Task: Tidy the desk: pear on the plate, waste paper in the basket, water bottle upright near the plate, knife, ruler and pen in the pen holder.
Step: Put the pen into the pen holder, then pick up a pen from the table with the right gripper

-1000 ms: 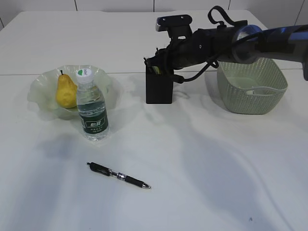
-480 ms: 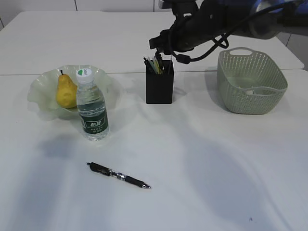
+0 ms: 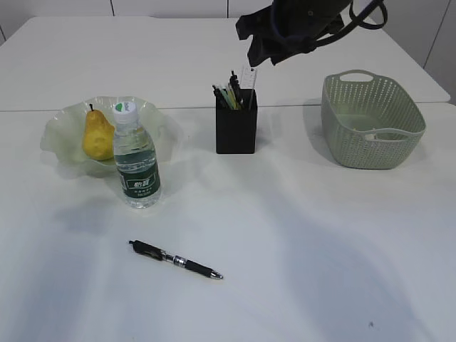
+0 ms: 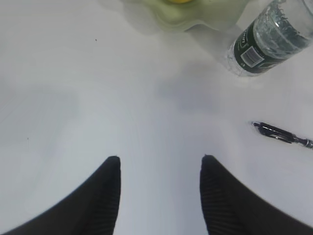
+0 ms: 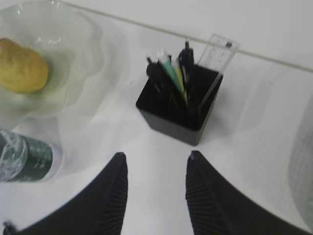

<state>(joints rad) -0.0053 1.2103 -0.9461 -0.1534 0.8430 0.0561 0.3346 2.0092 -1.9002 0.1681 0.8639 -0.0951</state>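
- Pen is the odd one out: lying flat on the table, roughly 5 o'clock from the bottle, well apart from the holder. You can also spot it at 3 o'clock in the left wrist view.
- Pen holder sits mid-table w/ a clear ruler sticking up at its right side plus a bunch of dark and green sticks; can't tell which one's the knife.
- Pear is on the plate, at 9 o'clock from the holder.
- Water bottle is upright, just beside the plate's front rim at about 5 o'clock from the pear.
- Basket is at 3 o'clock from the holder; something pale lies inside, too small to call.
- Right gripper hangs above the holder, fingers spread apart, nothing between them.
- Left gripper is over bare table, fingers also spread and empty; you only see it in its own wrist cam.
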